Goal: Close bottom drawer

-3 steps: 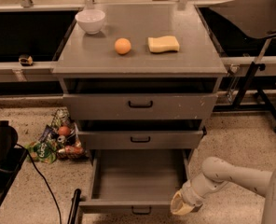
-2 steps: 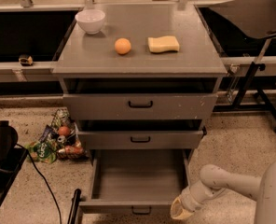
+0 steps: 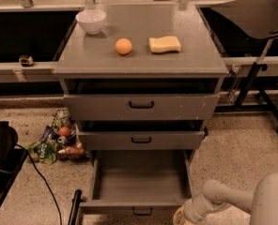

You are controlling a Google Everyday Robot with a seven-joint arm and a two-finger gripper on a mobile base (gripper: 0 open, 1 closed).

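The bottom drawer (image 3: pixel 141 181) stands fully open, lowest in the cabinet (image 3: pixel 195 60), unmoved. The gripper (image 3: pixel 180 217) has sunk lower at its near right corner; whether it is open cannot be told. Pushing apparently not yet begun.

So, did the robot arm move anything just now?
Only itself. The gripper slid a little lower in the picture, by the right front corner of the bottom drawer. I cannot see it take hold of anything. The drawer is as far open as before, and the bowl, orange and sponge on top stayed put.
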